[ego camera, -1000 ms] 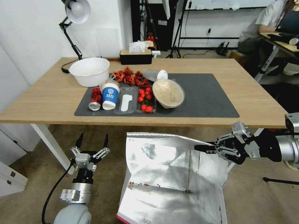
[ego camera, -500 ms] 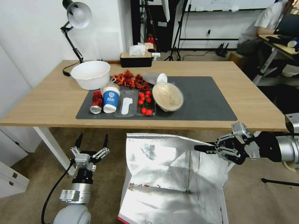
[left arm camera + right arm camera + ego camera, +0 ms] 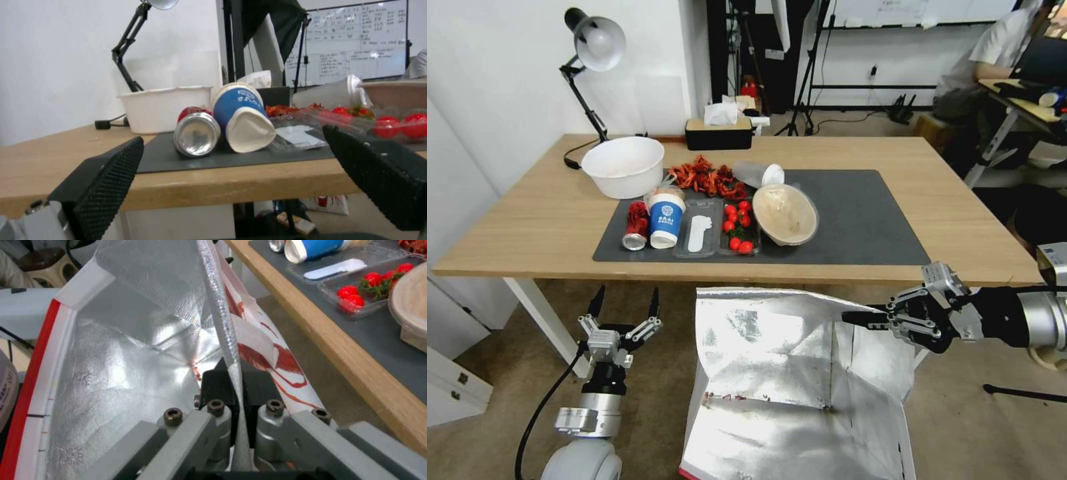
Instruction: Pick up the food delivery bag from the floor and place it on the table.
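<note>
The food delivery bag (image 3: 787,380) stands open in front of me, its crinkled silver foil lining showing and a red edge at its lower corner. Its upper rim is just below the front edge of the table (image 3: 540,227). My right gripper (image 3: 854,318) is shut on the bag's right wall; in the right wrist view my right gripper (image 3: 235,373) pinches the thin wall of the bag (image 3: 124,340) beside the table (image 3: 356,373). My left gripper (image 3: 625,301) is open, pointing up left of the bag over the floor (image 3: 654,373). I cannot tell whether the bag's base touches the floor.
On the table's dark mat (image 3: 860,220) lie a can (image 3: 636,225), a blue cup (image 3: 665,221), tomatoes (image 3: 737,225) and a lidded bowl (image 3: 785,215). The mat's right half is bare. A white table leg (image 3: 540,317) slants beside my left arm.
The table and room have shifted slightly down in the head view, so the camera moved. The bag and both grippers keep their places relative to each other.
</note>
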You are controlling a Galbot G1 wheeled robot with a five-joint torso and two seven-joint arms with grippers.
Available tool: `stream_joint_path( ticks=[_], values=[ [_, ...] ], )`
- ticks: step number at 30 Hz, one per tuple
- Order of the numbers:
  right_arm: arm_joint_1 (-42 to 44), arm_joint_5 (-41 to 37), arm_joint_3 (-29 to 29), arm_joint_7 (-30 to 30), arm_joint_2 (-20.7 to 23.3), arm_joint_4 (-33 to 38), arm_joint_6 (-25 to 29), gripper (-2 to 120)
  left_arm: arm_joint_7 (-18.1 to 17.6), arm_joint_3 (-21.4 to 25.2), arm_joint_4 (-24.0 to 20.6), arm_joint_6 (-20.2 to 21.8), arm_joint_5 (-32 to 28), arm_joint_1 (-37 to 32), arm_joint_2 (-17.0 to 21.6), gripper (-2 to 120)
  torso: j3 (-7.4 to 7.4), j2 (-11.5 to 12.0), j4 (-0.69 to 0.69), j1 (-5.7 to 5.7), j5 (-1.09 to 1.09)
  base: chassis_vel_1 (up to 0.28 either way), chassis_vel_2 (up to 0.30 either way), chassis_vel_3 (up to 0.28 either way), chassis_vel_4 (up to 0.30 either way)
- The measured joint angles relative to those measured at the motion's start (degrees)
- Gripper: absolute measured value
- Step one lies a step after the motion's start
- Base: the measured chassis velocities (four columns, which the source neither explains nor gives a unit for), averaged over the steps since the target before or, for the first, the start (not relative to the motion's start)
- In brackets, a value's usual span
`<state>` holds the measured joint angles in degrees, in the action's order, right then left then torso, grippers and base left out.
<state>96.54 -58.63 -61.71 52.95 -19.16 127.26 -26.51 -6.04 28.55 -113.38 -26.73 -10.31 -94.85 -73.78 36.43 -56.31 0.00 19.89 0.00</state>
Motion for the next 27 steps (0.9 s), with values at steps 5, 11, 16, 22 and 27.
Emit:
stream_joint_path(
  ticks=[5,11,16,22,27],
  values=[
    [-0.13,0.15,0.22,-0.07,-0.11,0.01,0.19,0,0.09,-0.13,0.0,-0.1,0.05,0.07,-0.16,100,0.88,-1.6,0.0,0.7,0.0,0.0,0.0,0.0,0.0],
    [-0.52,0.15,0.4,-0.22,-0.02,-0.06,0.23,0,0.13,-0.25,0.0,-0.18,0.07,0.29,-0.2,100,1.95,-3.44,0.0,1.48,0.0,0.0,0.0,0.0,0.0],
    [-0.87,0.13,0.69,-0.3,0.04,-0.19,0.27,0,0.16,-0.23,0.06,-0.21,0.03,0.35,-0.11,100,2.56,-4.55,0.0,1.99,0.0,0.0,0.0,0.0,0.0],
    [-1.11,0.13,1.05,-0.38,0.02,-0.2,0.36,0,0.32,-0.25,0.11,-0.27,-0.06,0.51,0.02,100,3.69,-6.59,0.0,2.91,0.0,0.0,0.0,0.0,0.0],
    [-1.25,0.06,1.05,-0.42,0.12,-0.33,0.4,0,0.36,-0.29,0.18,-0.38,-0.2,0.62,0.11,100,4.49,-8.0,-0.01,3.51,0.0,0.0,0.0,0.0,0.0]
  ],
)
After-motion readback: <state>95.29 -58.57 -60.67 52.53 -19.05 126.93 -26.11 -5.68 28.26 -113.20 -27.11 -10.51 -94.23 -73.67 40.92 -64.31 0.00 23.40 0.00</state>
